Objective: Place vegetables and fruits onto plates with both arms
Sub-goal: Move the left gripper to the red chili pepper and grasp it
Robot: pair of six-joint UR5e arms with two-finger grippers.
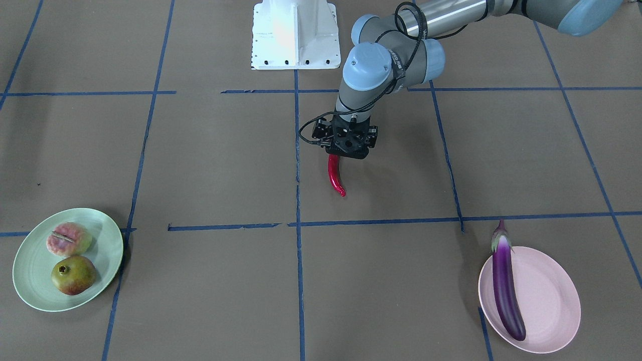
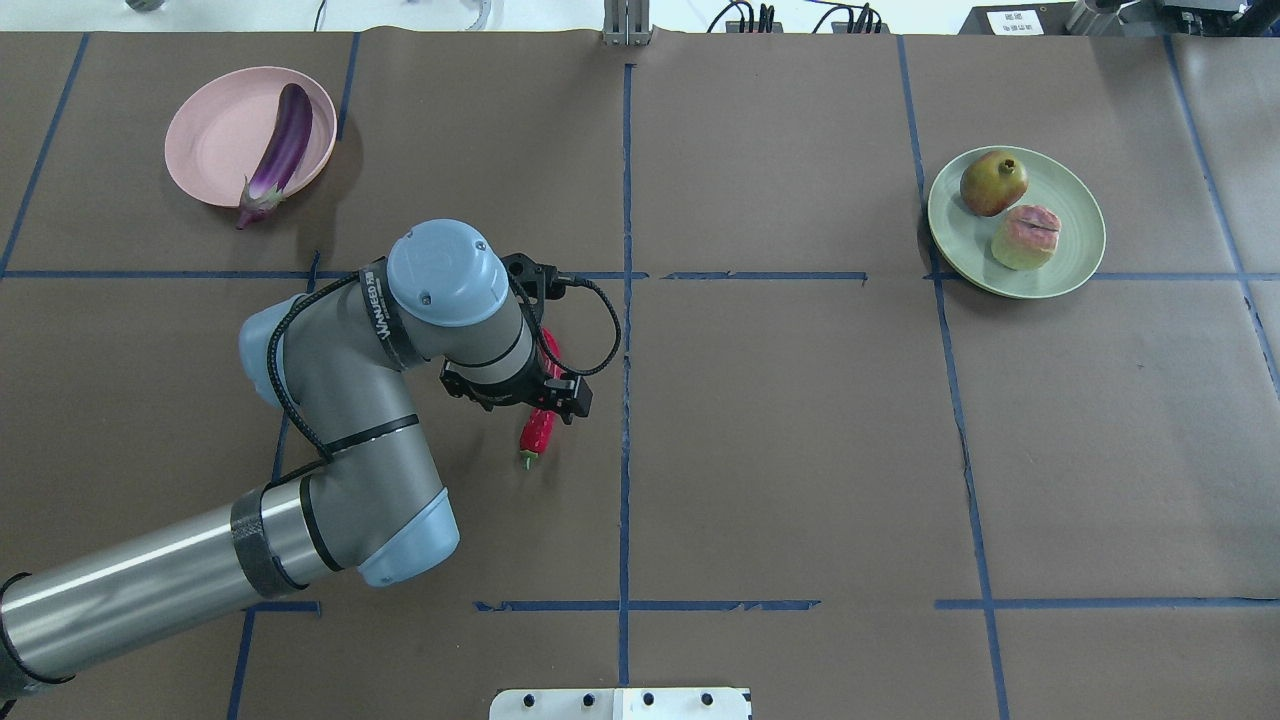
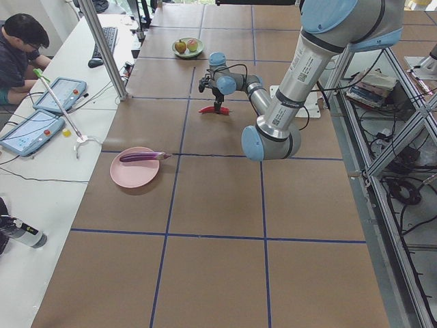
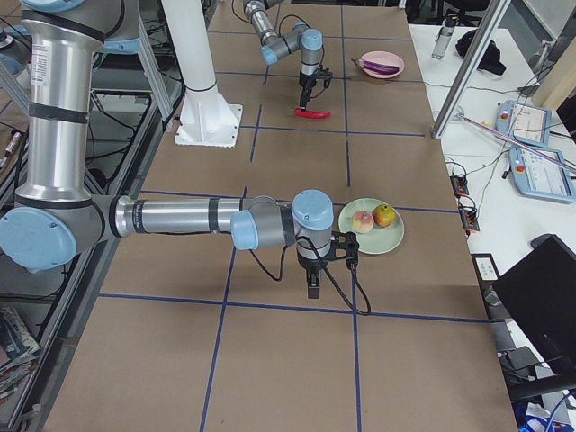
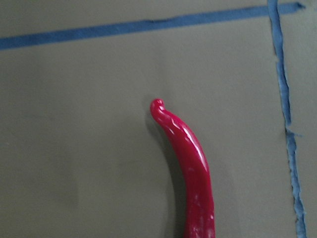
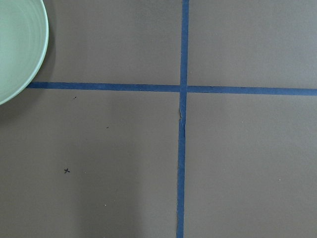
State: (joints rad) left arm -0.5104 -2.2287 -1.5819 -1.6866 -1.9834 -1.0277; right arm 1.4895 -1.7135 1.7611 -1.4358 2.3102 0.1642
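Observation:
The red chili pepper (image 1: 336, 178) lies on the brown table near the middle. My left gripper (image 1: 347, 152) stands right over its middle, and in the overhead view (image 2: 537, 397) its body hides the fingers, so I cannot tell whether it is open or shut. The left wrist view shows the chili (image 5: 190, 163) close up. The eggplant (image 1: 505, 288) lies on the pink plate (image 1: 551, 301). The peach (image 1: 68, 239) and the pomegranate (image 1: 73, 275) sit on the mint plate (image 1: 30, 271). My right gripper (image 4: 312, 286) hangs beside the mint plate (image 4: 396, 241); I cannot tell its state.
The white robot base (image 1: 296, 35) stands at the table's robot side. Blue tape lines (image 6: 182, 89) grid the brown table. A side bench holds tablets (image 3: 31, 131), with a seated person (image 3: 17, 44) and a metal post (image 3: 102, 48) near it.

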